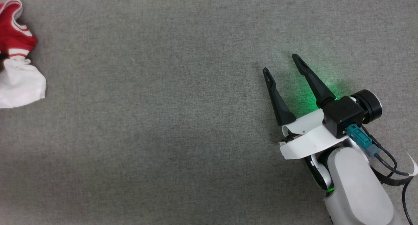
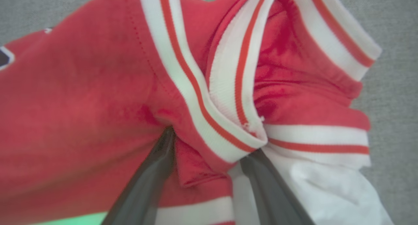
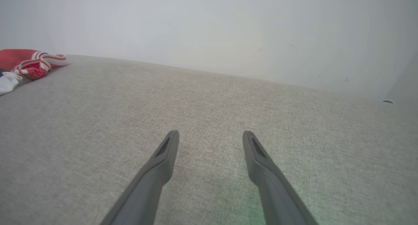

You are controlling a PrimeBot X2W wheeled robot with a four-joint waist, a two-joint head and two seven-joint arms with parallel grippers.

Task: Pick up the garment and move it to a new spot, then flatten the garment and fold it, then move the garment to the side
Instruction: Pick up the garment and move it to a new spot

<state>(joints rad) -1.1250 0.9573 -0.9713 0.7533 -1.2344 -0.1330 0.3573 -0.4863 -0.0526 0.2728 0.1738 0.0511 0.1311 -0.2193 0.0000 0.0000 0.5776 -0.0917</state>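
Crumpled red-and-white jersey shirt (image 2: 81,88) at grey cloth surface's (image 1: 196,120) left edge
Left gripper (image 2: 211,140) splayed astride its striped trim (image 2: 192,88); right gripper (image 1: 280,63) released.

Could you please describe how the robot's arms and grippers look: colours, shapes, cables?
The right gripper has two long, dark, tapering fingers on a black block. A teal connector with black cables plugs into it, white bands wrap the wrist, and the forearm is pale grey. It casts a green glow. The left gripper has the same dark fingers.
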